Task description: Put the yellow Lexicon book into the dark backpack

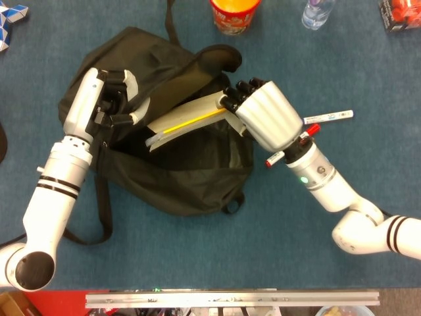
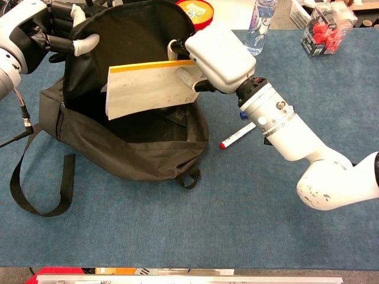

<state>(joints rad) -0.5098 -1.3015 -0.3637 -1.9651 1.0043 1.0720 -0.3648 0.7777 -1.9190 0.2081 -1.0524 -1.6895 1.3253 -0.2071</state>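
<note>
The yellow Lexicon book (image 2: 148,89) hangs tilted over the open mouth of the dark backpack (image 2: 124,148), showing its pale face and yellow spine (image 1: 191,120). My right hand (image 2: 212,56) grips the book by its right end (image 1: 263,118). My left hand (image 2: 56,29) holds up the backpack's flap at the upper left (image 1: 112,105), keeping the opening wide. The book's lower left corner sits in front of the bag's dark interior.
A red marker (image 2: 237,135) and a blue one (image 1: 329,117) lie on the blue cloth right of the backpack, under my right forearm. An orange tub (image 1: 233,13), a water bottle (image 2: 262,15) and a red box (image 2: 323,26) stand at the back. A strap loop (image 2: 35,195) trails left.
</note>
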